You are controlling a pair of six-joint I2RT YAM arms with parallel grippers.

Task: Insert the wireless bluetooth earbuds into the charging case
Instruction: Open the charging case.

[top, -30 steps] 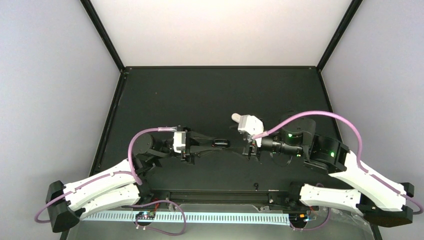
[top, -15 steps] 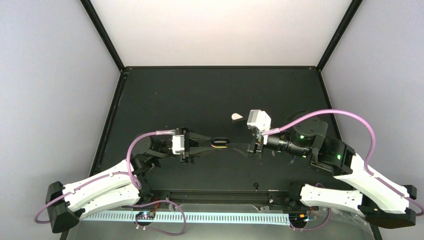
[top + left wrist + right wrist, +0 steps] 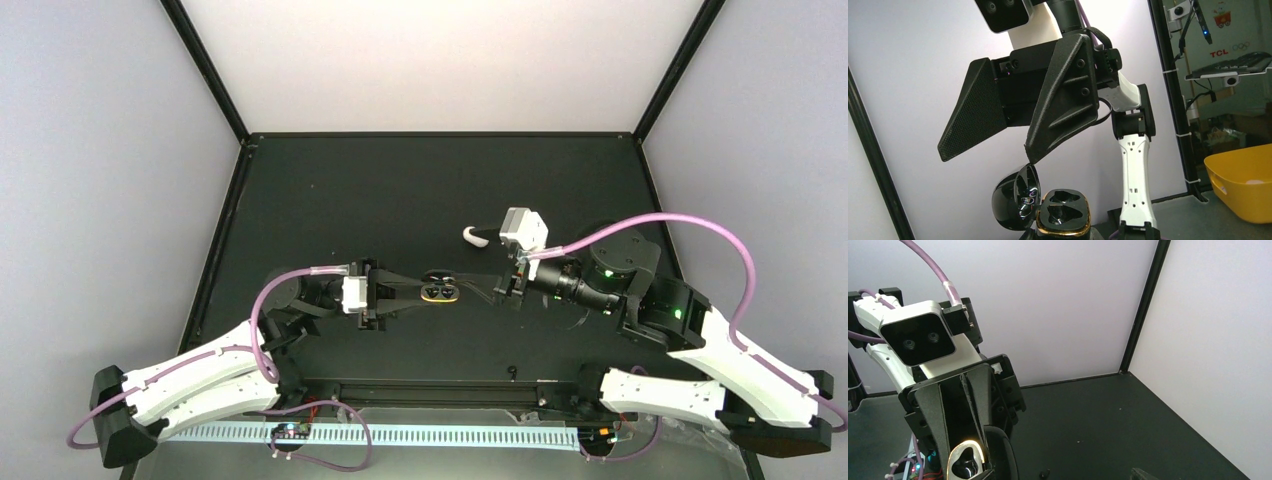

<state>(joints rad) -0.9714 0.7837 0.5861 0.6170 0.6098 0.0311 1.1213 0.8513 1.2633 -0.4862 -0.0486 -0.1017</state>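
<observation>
The right gripper has matte black triangular fingers, ribbed, with dark screws. Behind the left gripper sits a white two-lens camera. Lilac cables run back to white, black-jointed arm links.

You've flipped the charging case lid open, and your right tool is still right by the lid.

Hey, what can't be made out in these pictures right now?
Earbuds: none identifiable in any view.
Dark speck: right wrist view, too small to name.
Case: base cut off by bottom edge, left wrist view.
White item: top view, partly hidden by right wrist camera.
</observation>
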